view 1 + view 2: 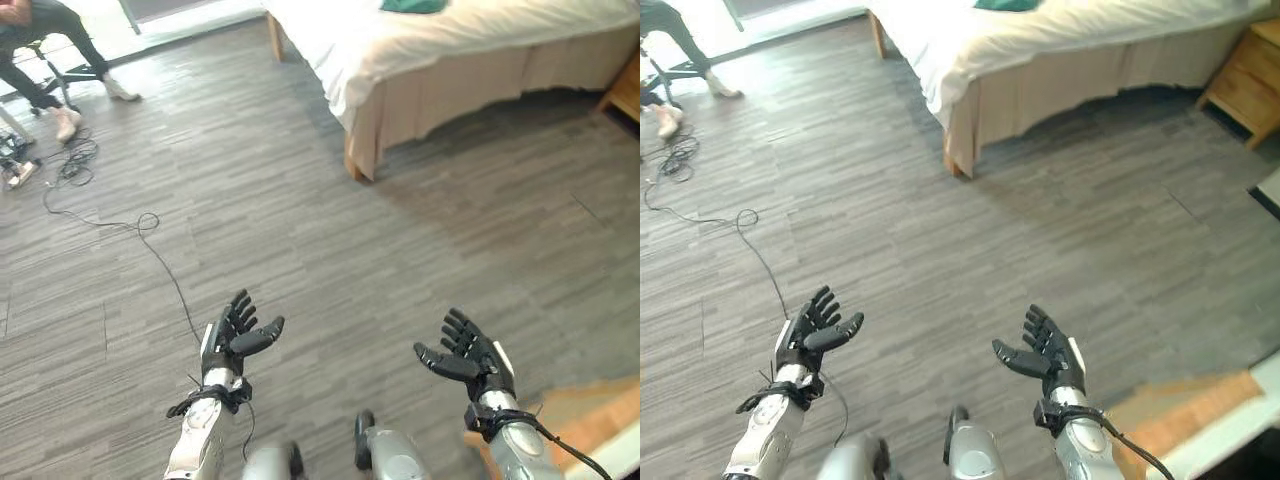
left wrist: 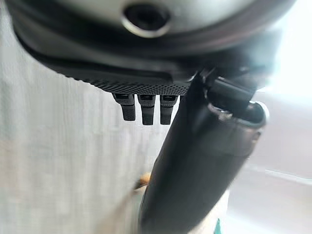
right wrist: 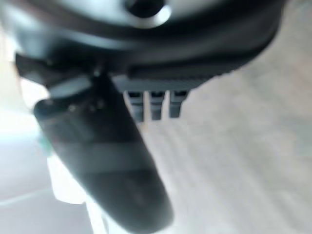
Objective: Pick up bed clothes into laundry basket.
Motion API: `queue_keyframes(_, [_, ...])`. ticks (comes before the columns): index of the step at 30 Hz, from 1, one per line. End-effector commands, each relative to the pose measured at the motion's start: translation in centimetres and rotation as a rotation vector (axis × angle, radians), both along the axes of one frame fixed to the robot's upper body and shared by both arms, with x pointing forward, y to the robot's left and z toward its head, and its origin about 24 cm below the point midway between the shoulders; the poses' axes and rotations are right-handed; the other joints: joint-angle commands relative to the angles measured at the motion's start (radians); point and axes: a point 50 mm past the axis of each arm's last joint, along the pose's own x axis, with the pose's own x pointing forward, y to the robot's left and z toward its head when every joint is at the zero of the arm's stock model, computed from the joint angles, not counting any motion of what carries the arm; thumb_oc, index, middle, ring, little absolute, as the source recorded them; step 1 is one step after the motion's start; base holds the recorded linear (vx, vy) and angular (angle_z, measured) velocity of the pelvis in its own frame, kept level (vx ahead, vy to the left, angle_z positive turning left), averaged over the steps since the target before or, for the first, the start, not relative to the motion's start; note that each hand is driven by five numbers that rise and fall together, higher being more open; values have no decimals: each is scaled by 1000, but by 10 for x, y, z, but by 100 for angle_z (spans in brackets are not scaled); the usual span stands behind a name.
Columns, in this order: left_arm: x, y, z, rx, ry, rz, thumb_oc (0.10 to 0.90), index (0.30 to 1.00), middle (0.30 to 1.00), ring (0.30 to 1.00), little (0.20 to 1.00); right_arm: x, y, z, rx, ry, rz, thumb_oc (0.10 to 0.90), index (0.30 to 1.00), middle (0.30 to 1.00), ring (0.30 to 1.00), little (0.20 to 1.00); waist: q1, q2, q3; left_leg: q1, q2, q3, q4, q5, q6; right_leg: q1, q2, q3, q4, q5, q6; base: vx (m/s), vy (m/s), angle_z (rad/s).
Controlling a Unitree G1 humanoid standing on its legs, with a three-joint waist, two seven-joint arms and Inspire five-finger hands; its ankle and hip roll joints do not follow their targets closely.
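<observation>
Clothes, green, lie on bed, far across floor. Left robot hand, right robot hand spread open, empty. You've nothing picked yet; walk over first.

The floor is grey, laid in narrow planks with fine darker streaks. The bed wears a white sheet over a beige skirt, on light wooden legs. A dark green garment lies on the white sheet. The left hand and right hand are black. A nightstand is honey-coloured wood. A person wears dark trousers and white shoes. A thin black cable runs across the grey floor.
</observation>
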Motion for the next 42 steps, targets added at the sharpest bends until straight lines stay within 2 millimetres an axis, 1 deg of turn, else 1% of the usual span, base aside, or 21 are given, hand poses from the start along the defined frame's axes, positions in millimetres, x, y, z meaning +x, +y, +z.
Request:
queue_keyframes(1, [35, 12, 64, 33, -316, 28, 800, 900, 900, 900, 900, 19, -4, 52, -26, -276, 17, 800, 900, 900, 900, 900, 13, -11, -37, 153, 71, 27, -307, -29, -29, 52, -22, 86, -210, 81, 120, 881, 7, -21])
queue_keyframes(2, [30, 19, 53, 61, -268, 56, 800, 900, 900, 900, 900, 19, 2, 53, -43, -279, 72, 800, 900, 900, 900, 900, 55, 14, -37, 118, 80, 23, -579, 35, -24, 104, 4, 110, -222, 38, 134, 698, 44, -14])
queue_keyframes(6, [17, 30, 43, 88, -226, 91, 800, 900, 900, 900, 900, 18, 9, 46, -69, -238, 129, 800, 900, 900, 900, 900, 129, 39, -55, 89, 60, -54, -921, 145, -44, 218, 40, 169, -250, -19, 149, 742, 66, -52])
queue_keyframes(8, [5, 40, 37, 113, -196, 120, 800, 900, 900, 900, 900, 14, 11, 39, -78, -203, 145, 800, 900, 900, 900, 900, 157, 21, -71, 62, 64, -70, -907, 184, -67, 305, 13, 213, -255, -60, 162, 742, 65, -91])
queue_keyframes(11, [-10, 49, 28, 160, -146, 121, 800, 900, 900, 900, 900, 7, 21, 30, -58, -170, 194, 800, 900, 900, 900, 900, 172, 11, -104, 78, 53, -35, -815, 162, -28, 318, -40, 234, -179, -68, 196, 613, 162, -81])
queue_keyframes(12, [-11, 51, 28, 184, -138, 123, 800, 900, 900, 900, 900, 7, 25, 29, -61, -163, 209, 800, 900, 900, 900, 900, 178, -5, -109, 92, 36, -13, -791, 124, -4, 282, -72, 243, -78, 0, 222, 520, 217, -45])
queue_keyframes(13, [-10, 55, 31, 192, -143, 137, 800, 900, 900, 900, 900, 11, 35, 32, -39, -184, 236, 800, 900, 900, 900, 900, 171, 5, -91, 141, 17, 24, -787, 80, 37, 154, -110, 256, 210, 187, 250, 505, 214, -53])
queue_keyframes(14, [-10, 55, 31, 192, -144, 137, 800, 900, 900, 900, 900, 12, 35, 32, -39, -185, 236, 800, 900, 900, 900, 900, 175, 8, -93, 139, 22, 26, -790, 83, 37, 148, -106, 260, 209, 191, 249, 644, 371, -75])
queue_keyframes(15, [-9, 60, 35, 216, -151, 143, 800, 900, 900, 900, 900, 15, 44, 35, -48, -201, 281, 800, 900, 900, 900, 900, 147, 45, -69, 233, 28, 56, -818, 37, 63, 25, -116, 210, 325, 238, 246, 317, 201, -61])
queue_keyframes(16, [-9, 60, 35, 216, -151, 144, 800, 900, 900, 900, 900, 15, 44, 35, -48, -200, 282, 800, 900, 900, 900, 900, 145, 41, -67, 237, 23, 57, -819, 36, 64, 23, -122, 211, 336, 230, 247, 496, 294, -59])
queue_keyframes(19, [-6, 65, 44, 227, -178, 157, 800, 900, 900, 900, 900, 16, 54, 37, -29, -205, 329, 800, 900, 900, 900, 900, 97, 61, -56, 375, 25, 113, -877, -19, 53, -90, -256, -6, 244, 208, 232, 486, 123, -21])
queue_keyframes(20, [-6, 66, 44, 227, -178, 157, 800, 900, 900, 900, 900, 16, 54, 37, -29, -205, 330, 800, 900, 900, 900, 900, 95, 61, -55, 377, 25, 112, -878, -19, 52, -87, -256, -8, 243, 208, 232, 482, 25, -28])
queue_keyframes(25, [2, 58, 42, 205, -189, 136, 800, 900, 900, 900, 900, 7, 42, 27, -42, -155, 292, 800, 900, 900, 900, 900, 14, 30, -58, 496, -5, 84, -885, -119, 0, -156, -178, 20, -126, 188, 260, 497, -137, 13])
queue_keyframes(26, [0, 55, 38, 207, -179, 135, 800, 900, 900, 900, 900, 6, 41, 29, -31, -166, 289, 800, 900, 900, 900, 900, 16, 27, -69, 543, 7, 97, -873, -141, -18, -152, -197, -64, -150, 222, 264, 437, -144, 38])
queue_keyframes(29, [-4, 50, 33, 180, -164, 119, 800, 900, 900, 900, 900, 2, 37, 27, -28, -151, 287, 800, 900, 900, 900, 900, 19, 25, -77, 550, 21, 85, -800, -146, -29, -129, -185, -61, -100, 201, 242, 310, -153, -7])
queue_keyframes(31, [-7, 44, 25, 114, -150, 128, 800, 900, 900, 900, 900, 3, 31, 30, -40, -155, 281, 800, 900, 900, 900, 900, 28, 29, -83, 478, 51, 38, -548, -51, -69, -64, -138, -55, -130, 148, 186, 366, -278, 4])
queue_keyframes(32, [-7, 44, 25, 114, -150, 128, 800, 900, 900, 900, 900, 3, 31, 30, -40, -155, 281, 800, 900, 900, 900, 900, 23, 25, -87, 471, 47, 34, -551, -45, -69, -67, -142, -58, -134, 153, 185, 310, -290, 10])
queue_keyframes(34, [-8, 42, 26, 69, -158, 129, 800, 900, 900, 900, 900, 2, 26, 34, -33, -170, 274, 800, 900, 900, 900, 900, 48, -4, -75, 370, 96, 16, -295, 96, -94, 27, -91, -45, -188, 97, 123, 369, -360, -17])
queue_keyframes(36, [-8, 35, 25, 59, -152, 107, 800, 900, 900, 900, 900, 2, 20, 33, -77, -152, 261, 800, 900, 900, 900, 900, 78, -10, -50, 274, 74, 11, -238, 51, -87, 106, -72, -31, -225, 74, 120, 507, -298, -32])
queue_keyframes(40, [-12, 30, 20, 9, -143, 102, 800, 900, 900, 900, 900, 5, 16, 38, -66, -180, 225, 800, 900, 900, 900, 900, 123, 3, -55, 127, 37, 52, -457, 41, -50, 194, -37, 23, -264, 31, 138, 478, -82, -66])
queue_keyframes(42, [-14, 32, 17, 24, -129, 102, 800, 900, 900, 900, 900, 5, 17, 36, -57, -186, 208, 800, 900, 900, 900, 900, 155, 59, -62, 93, 44, 38, -764, 130, -44, 240, 19, 62, -280, -12, 155, 583, 72, -75])
